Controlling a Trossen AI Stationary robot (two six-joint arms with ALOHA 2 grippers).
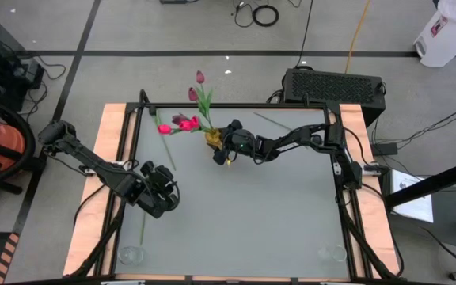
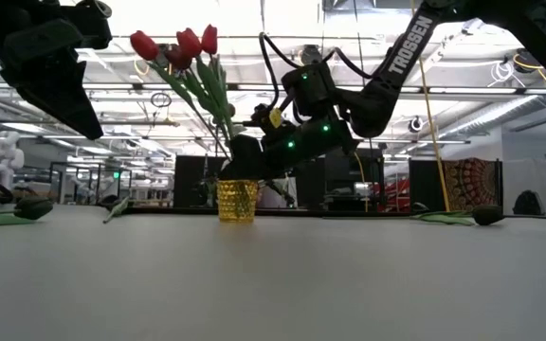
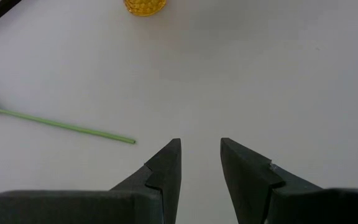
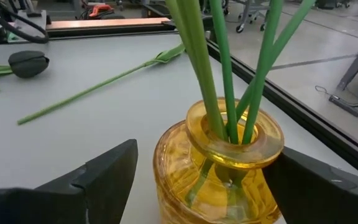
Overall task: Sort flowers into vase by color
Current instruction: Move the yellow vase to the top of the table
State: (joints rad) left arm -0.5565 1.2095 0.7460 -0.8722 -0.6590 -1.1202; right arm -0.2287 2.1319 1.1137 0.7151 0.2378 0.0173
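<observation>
Grey desk (image 1: 244, 214) with wooden side edges is seen from above, standing on a grey floor crossed by cables. A yellow vase (image 1: 212, 138) stands near the far middle of the desk, with flowers (image 1: 198, 99) fanning out of it toward the far edge. The right hand (image 1: 222, 146) is placed at the vase, one finger on either side. More pink flowers (image 1: 182, 123) are seen beside the vase, on its left. The left hand (image 1: 161, 190) is held over the near left part of the desk, well apart from the vase.

From desk level, against a dim hall with ceiling lights, the vase (image 2: 237, 200) is seen upright, with red flower heads (image 2: 176, 45) high above it. The right hand (image 2: 254, 156) is seen at the right of the vase rim. A dark-headed flower (image 2: 463, 217) lies flat at the right, another (image 2: 12, 212) at the left.

Past the left hand (image 3: 200, 158), its fingers are seen slightly parted and holding nothing. A loose green stem (image 3: 61, 125) lies on the desk; the vase (image 3: 145, 6) is far off.

Past the right hand (image 4: 194, 183), the fingers are spread wide around the vase (image 4: 219, 171), which holds several green stems (image 4: 225, 68). Whether the fingers touch the glass cannot be told. A dark flower head (image 4: 28, 63) and a loose stem (image 4: 98, 84) lie beyond.
</observation>
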